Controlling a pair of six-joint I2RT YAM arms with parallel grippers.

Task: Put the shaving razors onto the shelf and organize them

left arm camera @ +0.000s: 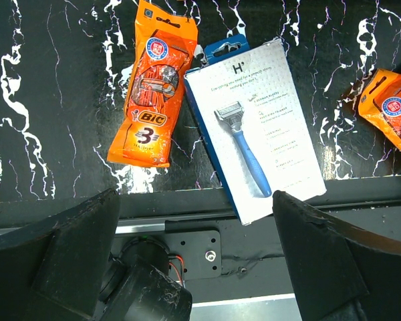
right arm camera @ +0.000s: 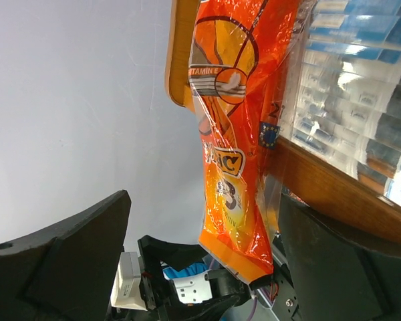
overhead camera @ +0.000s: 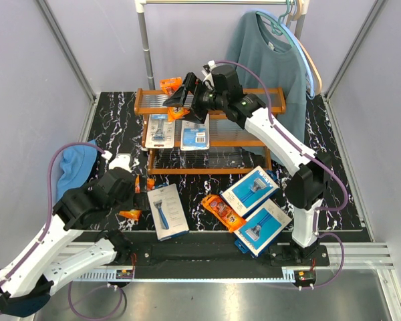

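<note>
The shelf [overhead camera: 214,160] stands at the back middle. An orange razor bag [overhead camera: 170,85] lies on its top tier, and two grey-blue blister cards [overhead camera: 160,129] [overhead camera: 194,134] lie on the middle tier. My right gripper [overhead camera: 180,93] is open at the top tier. In the right wrist view the bag [right arm camera: 240,134] hangs between its spread fingers [right arm camera: 60,261], ungripped. My left gripper [left arm camera: 197,247] is open and empty above the table's near edge. Beyond it lie an orange bag [left arm camera: 150,87] and a white razor box [left arm camera: 254,127]. Another orange bag [overhead camera: 222,210] and two blue boxes [overhead camera: 254,190] [overhead camera: 262,227] lie at the front right.
A blue cloth [overhead camera: 73,167] lies at the left beside my left arm. A teal sweater [overhead camera: 271,60] hangs from a metal rail behind the shelf. Grey walls close in the sides. The arms' black base rail [overhead camera: 207,254] runs along the near edge.
</note>
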